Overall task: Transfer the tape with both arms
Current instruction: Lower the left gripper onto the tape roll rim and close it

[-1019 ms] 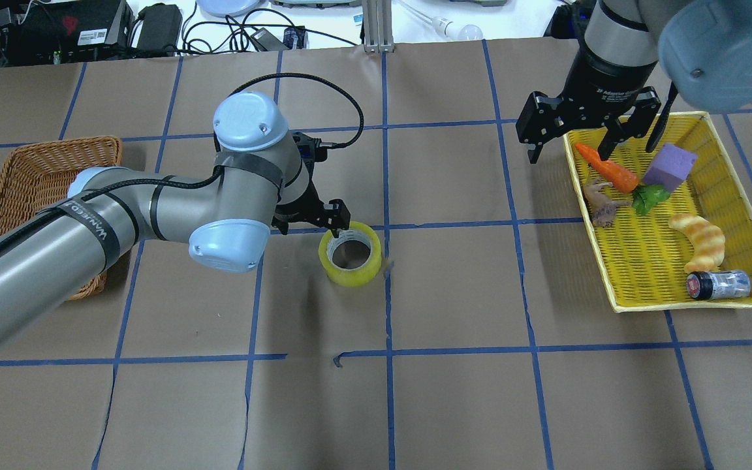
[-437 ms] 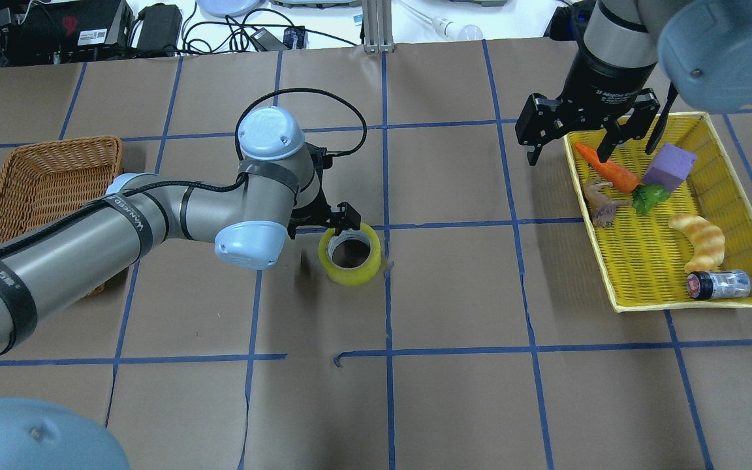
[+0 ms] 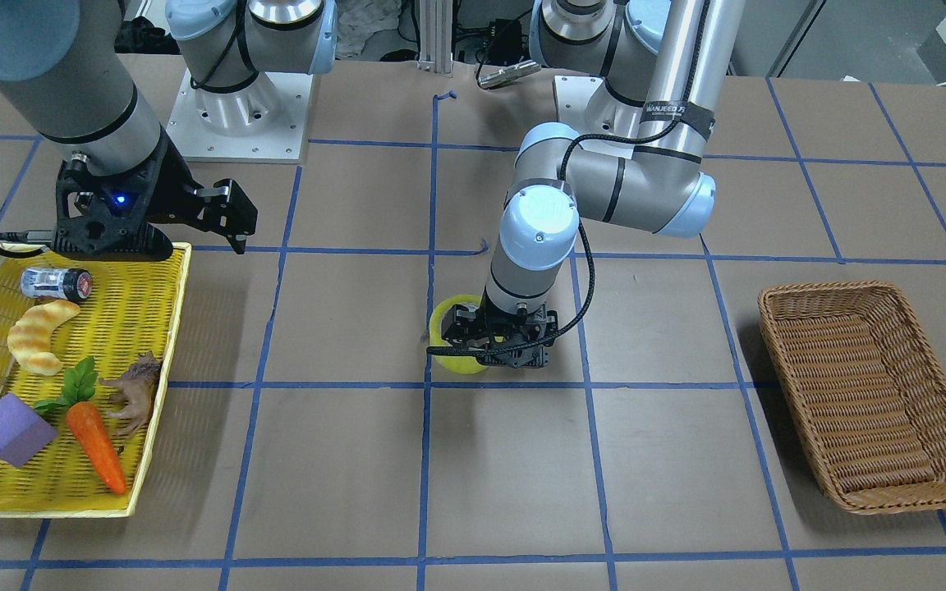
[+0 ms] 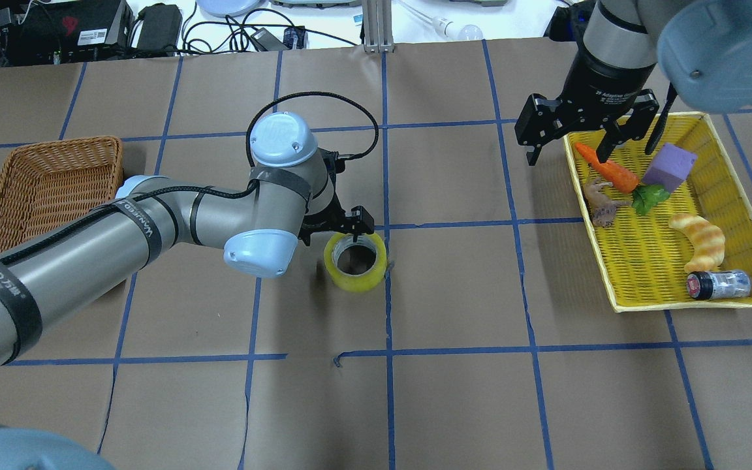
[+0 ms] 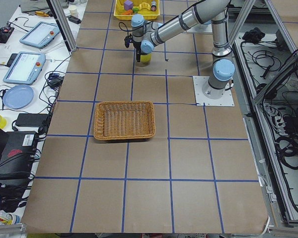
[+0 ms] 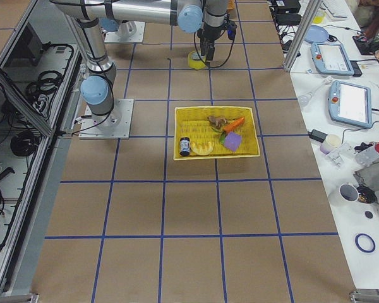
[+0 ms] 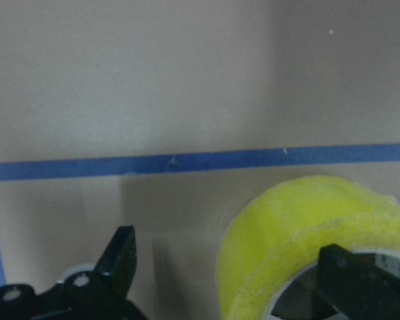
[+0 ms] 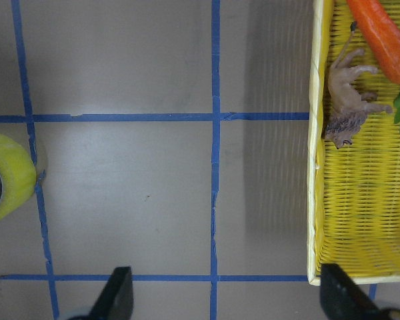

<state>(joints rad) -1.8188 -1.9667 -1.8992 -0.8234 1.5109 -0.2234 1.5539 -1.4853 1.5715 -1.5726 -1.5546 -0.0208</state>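
The tape (image 4: 351,281) is lying flat near the middle of the table (image 4: 454,287), just inside a crossing of blue grid lines, between a basket (image 4: 43,189) on the robot's left and a yellow tray (image 4: 696,305) on its right. Its hole is facing straight up, so its axis is standing vertical, and the round roll is pointing no particular way across the table.

The left gripper (image 4: 350,228) is hanging over the roll's far rim, spread and pinching nothing. The left wrist view is showing one finger (image 7: 360,280) above the core and the other (image 7: 120,257) outside over bare paper, apart from the yellow wall. In the front-facing view the wrist and gripper are covering most of the roll, leaving only a yellow edge. The overhead and right wrist views are showing the open hole.

The right gripper (image 4: 568,150) is hovering wide apart over the tray's rim nearest the tape, well away from the roll. Its wrist view is catching the roll at the left edge. A carrot (image 4: 608,168), a purple block (image 4: 668,166), a croissant (image 4: 699,240), a toy animal (image 4: 601,202) and a bottle (image 4: 719,284) are lying in the tray.
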